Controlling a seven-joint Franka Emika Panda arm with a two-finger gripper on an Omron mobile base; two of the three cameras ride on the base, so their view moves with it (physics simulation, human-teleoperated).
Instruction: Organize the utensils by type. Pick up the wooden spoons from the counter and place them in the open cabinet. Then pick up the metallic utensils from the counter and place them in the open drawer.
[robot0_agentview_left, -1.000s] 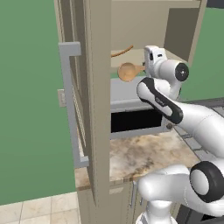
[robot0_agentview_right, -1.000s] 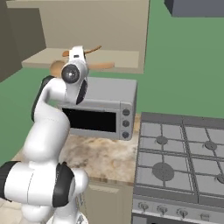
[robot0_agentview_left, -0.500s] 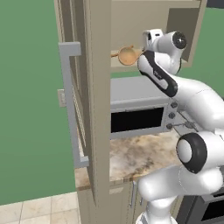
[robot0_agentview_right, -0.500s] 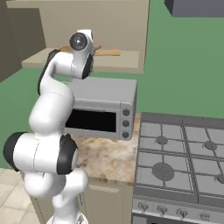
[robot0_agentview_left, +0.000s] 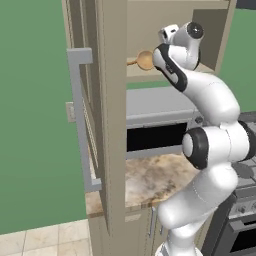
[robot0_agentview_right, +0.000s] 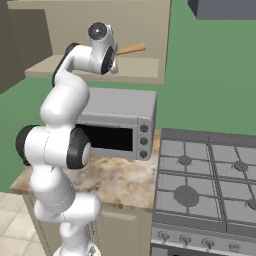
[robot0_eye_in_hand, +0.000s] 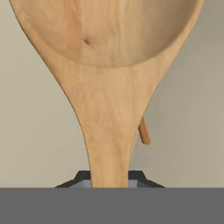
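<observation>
The gripper (robot0_eye_in_hand: 109, 177) is clamped on the neck of the larger wooden spoon (robot0_eye_in_hand: 109, 87), whose round bowl fills the top of the hand view. In the left base view the arm reaches up into the open cabinet (robot0_agentview_left: 112, 100), holding the spoon's bowl (robot0_agentview_left: 145, 60) just above the inner shelf (the door stands swung out at left). A second, darker wooden spoon (robot0_eye_in_hand: 143, 133) shows as a thin handle behind it, while the counter (robot0_agentview_right: 120, 182) lies below, beside the microwave (robot0_agentview_right: 125, 120).

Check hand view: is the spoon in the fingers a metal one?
No. The spoon running up from between the fingers is pale orange-brown wood with visible grain and a round bowl.
</observation>
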